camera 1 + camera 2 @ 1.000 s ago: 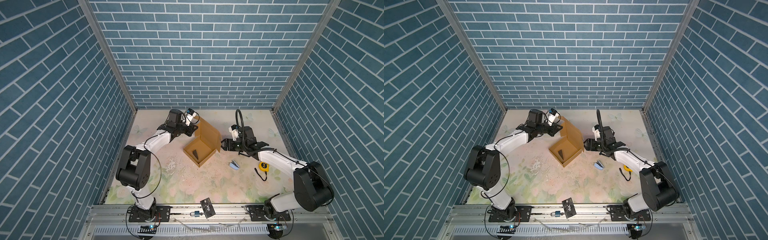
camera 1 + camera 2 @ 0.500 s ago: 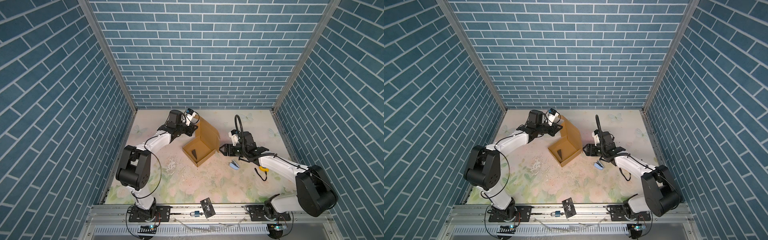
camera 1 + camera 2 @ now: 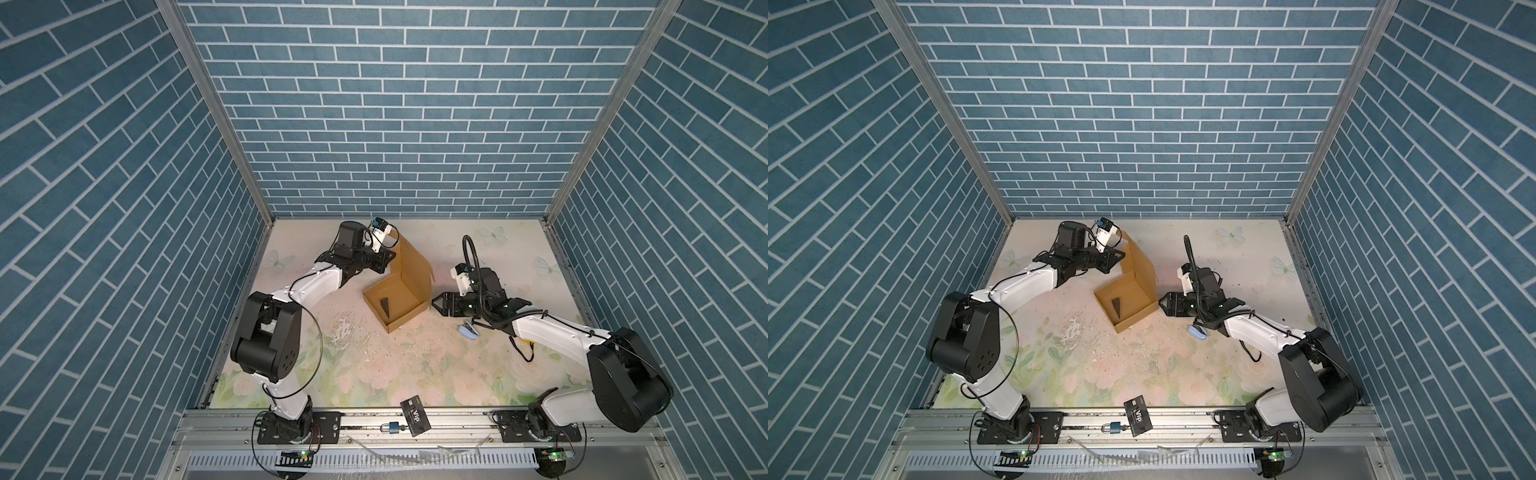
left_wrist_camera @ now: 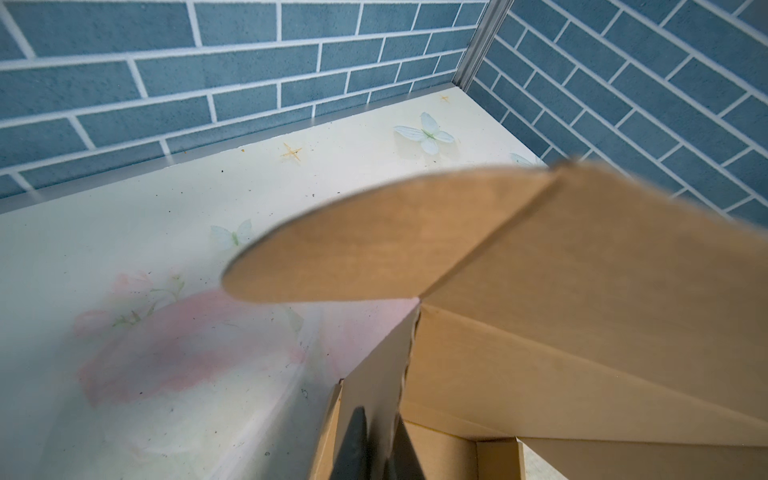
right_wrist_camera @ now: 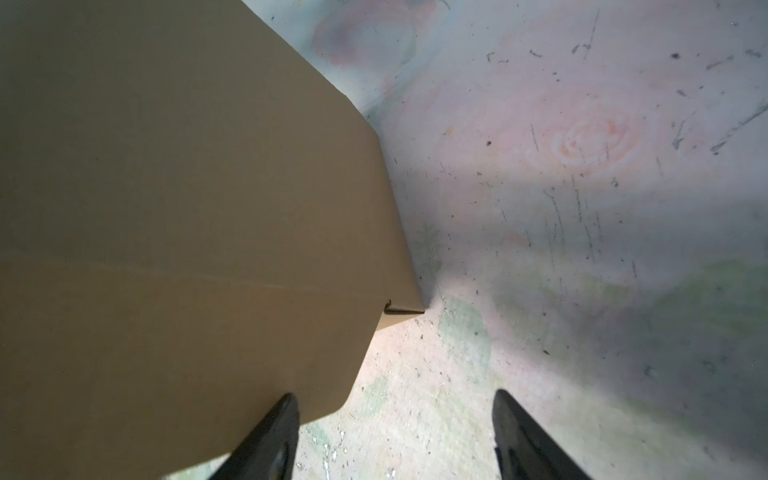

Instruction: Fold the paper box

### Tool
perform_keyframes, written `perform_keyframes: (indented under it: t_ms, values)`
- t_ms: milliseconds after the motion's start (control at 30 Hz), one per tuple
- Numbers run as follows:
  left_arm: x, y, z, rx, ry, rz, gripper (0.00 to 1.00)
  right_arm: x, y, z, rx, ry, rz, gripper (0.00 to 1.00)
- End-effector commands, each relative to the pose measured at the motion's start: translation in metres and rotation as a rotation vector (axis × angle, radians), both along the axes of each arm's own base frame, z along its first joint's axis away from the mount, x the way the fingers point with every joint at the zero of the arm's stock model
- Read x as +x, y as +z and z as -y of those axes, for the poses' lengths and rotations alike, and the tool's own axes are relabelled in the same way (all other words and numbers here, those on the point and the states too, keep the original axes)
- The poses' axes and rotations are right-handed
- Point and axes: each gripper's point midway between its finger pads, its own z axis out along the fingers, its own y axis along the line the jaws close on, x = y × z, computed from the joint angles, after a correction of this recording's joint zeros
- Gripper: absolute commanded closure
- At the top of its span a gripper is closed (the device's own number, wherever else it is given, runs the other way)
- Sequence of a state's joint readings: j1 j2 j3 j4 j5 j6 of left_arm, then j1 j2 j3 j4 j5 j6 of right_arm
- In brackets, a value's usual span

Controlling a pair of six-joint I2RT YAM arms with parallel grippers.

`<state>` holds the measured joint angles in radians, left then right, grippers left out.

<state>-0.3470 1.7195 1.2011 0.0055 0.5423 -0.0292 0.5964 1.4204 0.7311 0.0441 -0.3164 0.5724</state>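
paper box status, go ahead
Left gripper shut on paper box. Right gripper open beside it, empty. Lid standing up. Dark block inside.

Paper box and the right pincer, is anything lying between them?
Nothing; in a top view the right pincer sits open close beside the paper box, only bare mat between.

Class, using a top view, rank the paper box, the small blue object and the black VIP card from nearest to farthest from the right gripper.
1. The paper box, right beside the right gripper, centre.
2. The small blue object, just in front of its wrist.
3. The black VIP card, far front, middle.
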Motion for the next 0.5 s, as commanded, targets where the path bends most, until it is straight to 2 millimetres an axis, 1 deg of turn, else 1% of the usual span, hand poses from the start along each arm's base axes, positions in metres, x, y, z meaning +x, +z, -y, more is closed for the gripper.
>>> perform_keyframes:
  t_ms: [0, 100, 167, 233, 367, 467]
  values:
    - [-0.007, 0.003, 0.002, -0.002, -0.009, -0.004, 0.89, 0.005, 0.015, -0.015, 0.052, -0.002, 0.039, 0.27]
    - [-0.006, 0.000, 0.003, 0.002, -0.002, 0.000, 0.89, 0.005, 0.010, -0.020, 0.054, 0.010, 0.026, 0.27]
    - [-0.008, 0.003, 0.005, 0.005, -0.010, 0.001, 0.89, 0.003, 0.014, -0.025, 0.059, 0.030, 0.025, 0.27]
    - [-0.008, 0.003, 0.005, 0.007, -0.015, -0.003, 0.89, -0.002, 0.022, -0.028, 0.065, 0.058, 0.066, 0.27]
    - [-0.008, 0.000, 0.005, 0.009, -0.006, 0.007, 0.89, -0.009, 0.021, -0.023, 0.053, 0.084, 0.110, 0.26]
    - [-0.011, 0.001, 0.008, 0.014, -0.020, 0.003, 0.89, -0.012, 0.025, -0.026, 0.074, 0.100, 0.115, 0.26]
